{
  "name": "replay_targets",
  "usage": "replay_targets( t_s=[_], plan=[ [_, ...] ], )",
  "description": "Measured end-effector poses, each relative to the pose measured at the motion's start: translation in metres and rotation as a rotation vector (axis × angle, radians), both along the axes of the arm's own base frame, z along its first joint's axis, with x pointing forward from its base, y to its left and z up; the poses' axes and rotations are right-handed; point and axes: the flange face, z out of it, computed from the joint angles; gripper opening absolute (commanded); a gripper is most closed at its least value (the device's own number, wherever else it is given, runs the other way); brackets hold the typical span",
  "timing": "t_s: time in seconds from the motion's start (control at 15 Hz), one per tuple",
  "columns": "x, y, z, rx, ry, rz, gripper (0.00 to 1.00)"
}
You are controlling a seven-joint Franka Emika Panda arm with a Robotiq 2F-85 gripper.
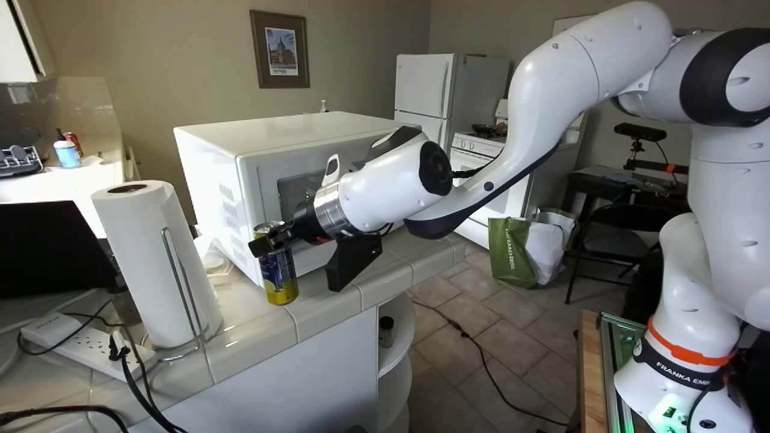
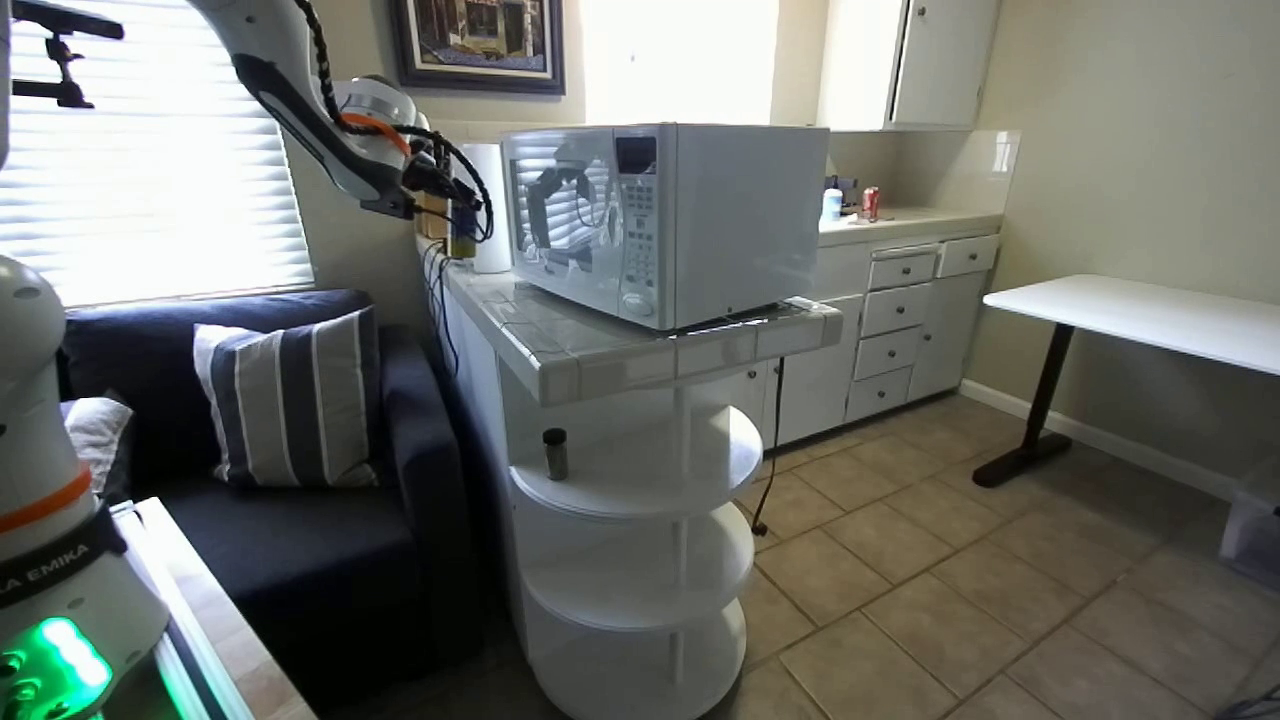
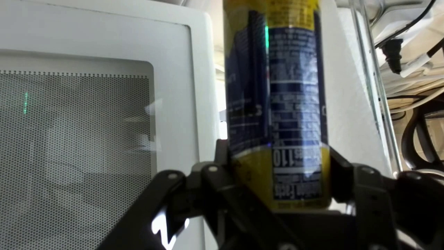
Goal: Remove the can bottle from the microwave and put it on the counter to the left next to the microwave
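Note:
The can bottle [image 1: 281, 279], yellow with blue bands, stands upright at the counter's front edge, to the left of the microwave [image 1: 207, 180] in an exterior view. It also shows in an exterior view [image 2: 462, 235] and large in the wrist view [image 3: 277, 104], upside down there. My gripper [image 1: 269, 239] has its fingers on both sides of the can's upper part, touching it, also in the wrist view [image 3: 279, 166]. I cannot tell whether the can's base touches the counter [image 1: 337, 307] or hangs just above it. The microwave's door [image 2: 565, 215] is shut.
A white paper-towel roll [image 1: 156, 258] on a wire holder stands left of the can. A power strip [image 1: 84, 349] with black cables lies by the roll's foot, at its lower left. A black screen [image 1: 51, 249] is behind the roll. Open round shelves [image 2: 640, 480] end the counter.

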Motion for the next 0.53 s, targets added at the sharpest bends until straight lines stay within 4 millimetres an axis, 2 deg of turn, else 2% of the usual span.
replay_targets(
  t_s=[0.53],
  plan=[
    [0.036, 0.016, -0.016, -0.012, -0.026, 0.01, 0.37]
  ],
)
